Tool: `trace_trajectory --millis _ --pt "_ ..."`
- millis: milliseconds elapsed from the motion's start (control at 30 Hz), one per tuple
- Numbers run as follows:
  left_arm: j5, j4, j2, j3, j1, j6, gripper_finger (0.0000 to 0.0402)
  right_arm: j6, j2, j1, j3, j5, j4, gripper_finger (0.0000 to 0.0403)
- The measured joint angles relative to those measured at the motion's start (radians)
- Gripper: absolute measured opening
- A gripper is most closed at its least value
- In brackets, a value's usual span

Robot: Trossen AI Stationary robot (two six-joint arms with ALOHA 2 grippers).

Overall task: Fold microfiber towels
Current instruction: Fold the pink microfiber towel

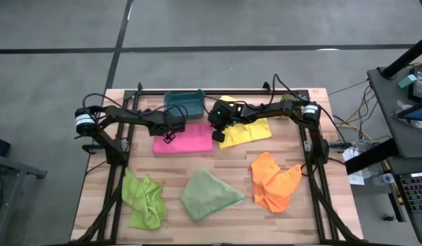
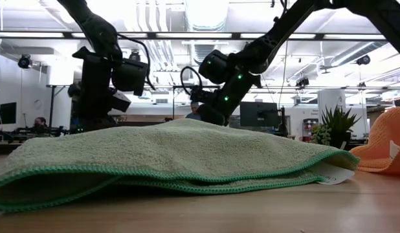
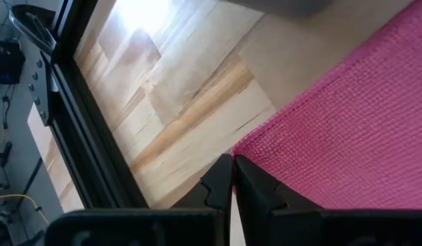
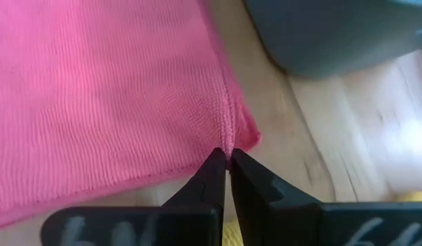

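Note:
The pink towel (image 1: 187, 140) lies flat at the table's far middle, in front of the teal bin (image 1: 184, 102). My left gripper (image 1: 171, 135) is shut at its left part and my right gripper (image 1: 218, 134) is shut at its right end. The yellow towel (image 1: 248, 131) lies under my right arm. The orange towel (image 1: 274, 181), the sage green towel (image 1: 207, 195) and the lime green towel (image 1: 144, 199) lie crumpled along the near side. The sage towel (image 2: 174, 155) fills the low view. My left gripper pinches the pink towel at a corner (image 3: 246, 152) between its two shut fingers, coming from above. The towel around it lies flat on the table. My right gripper pinches the towel's edge close to a corner (image 4: 229, 140) between its fingertips, from above. The cloth puckers into a ridge toward the fingers, and the rest lies on the table.
The teal bin (image 4: 334, 34) stands just beyond the pink towel's far edge. A black frame rail (image 3: 95, 150) runs along the table's left side. A small green plant (image 2: 333, 126) shows at the right in the low view. Bare wood lies between the towel rows.

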Motion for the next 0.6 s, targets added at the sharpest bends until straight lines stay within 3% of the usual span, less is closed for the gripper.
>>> trace_trajectory --millis 133,267,600 --pt "0.000 0.021 0.000 -0.013 0.002 -0.001 0.0018 0.000 0.001 0.000 0.000 0.001 -0.002 0.0013" --pt "-0.001 0.023 0.000 -0.016 0.008 0.001 0.0061 0.003 0.001 0.000 0.000 0.001 -0.004 0.0024" --pt "0.000 -0.037 -0.007 0.023 0.011 0.089 0.0152 0.086 -0.004 -0.012 0.043 0.007 -0.072 0.0121"
